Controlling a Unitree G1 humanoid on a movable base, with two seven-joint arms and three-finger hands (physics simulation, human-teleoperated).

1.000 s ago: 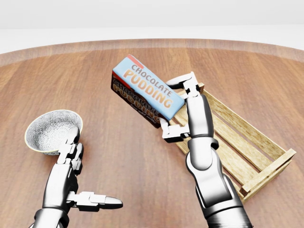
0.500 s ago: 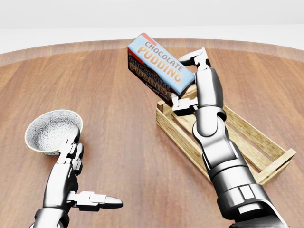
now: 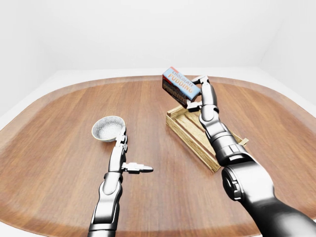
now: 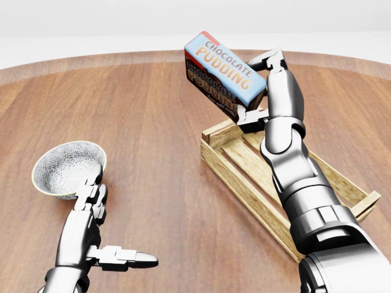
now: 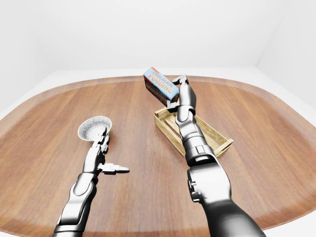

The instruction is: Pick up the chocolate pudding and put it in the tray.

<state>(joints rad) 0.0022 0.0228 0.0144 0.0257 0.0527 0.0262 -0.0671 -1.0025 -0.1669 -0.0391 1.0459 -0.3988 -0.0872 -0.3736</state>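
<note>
Head view gives us one rectangular cardboard chocolate pudding box [image 4: 225, 75], clenched in our right hand [image 4: 264, 88] and held tilted in the air above the upper end of one slatted wooden tray [image 4: 244, 183]. Our left hand [image 4: 101, 229] is released, fingers spread, beside one round speckled bowl [image 4: 66, 168] on the smooth wood-grain bench [image 4: 153, 122]

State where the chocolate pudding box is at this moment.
In the head view the chocolate pudding box is top centre, tilted and lifted clear of the table, gripped by the right robot hand just above the upper-left end of the wooden tray.
</note>
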